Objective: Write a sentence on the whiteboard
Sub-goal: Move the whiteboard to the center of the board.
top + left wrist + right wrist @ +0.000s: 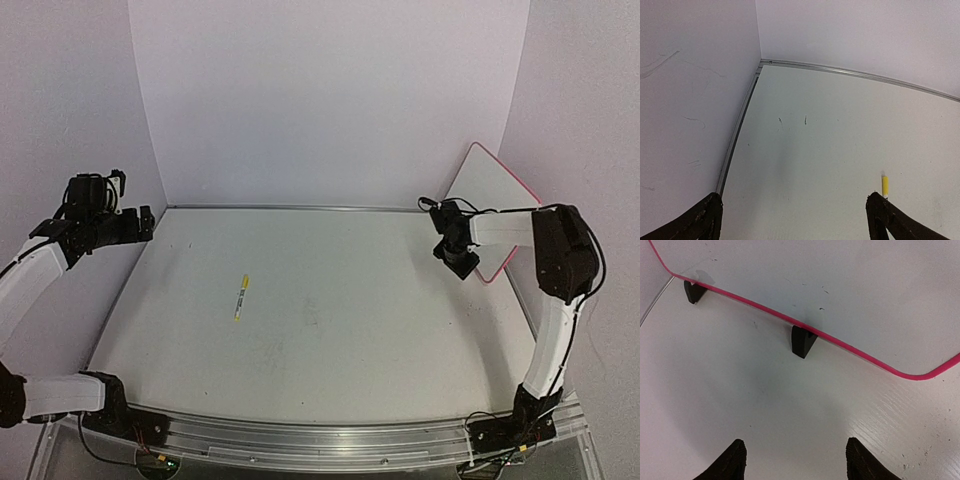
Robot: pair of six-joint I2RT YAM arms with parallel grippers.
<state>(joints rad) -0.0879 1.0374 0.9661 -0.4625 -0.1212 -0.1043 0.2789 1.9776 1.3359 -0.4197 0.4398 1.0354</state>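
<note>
Looking from above, you have the whiteboard (490,190) leaning at the far right wall, your right claw (458,258) just beside its lower edge, and the yellow marker (241,297) well apart on the worktop (330,350). Left wrist: the left claw (793,202) gapes wide, empty. Right wrist: the jaws stand apart, holding nothing, facing the board's small feet (803,341). The board looks blank, though this view shows only part of it. Nudge the frame and the board may slide or topple.

Soft, even light makes the table (400,340) bright, with a gray shadow near 6 o'clock in both wrist views, where straight lines bend.
</note>
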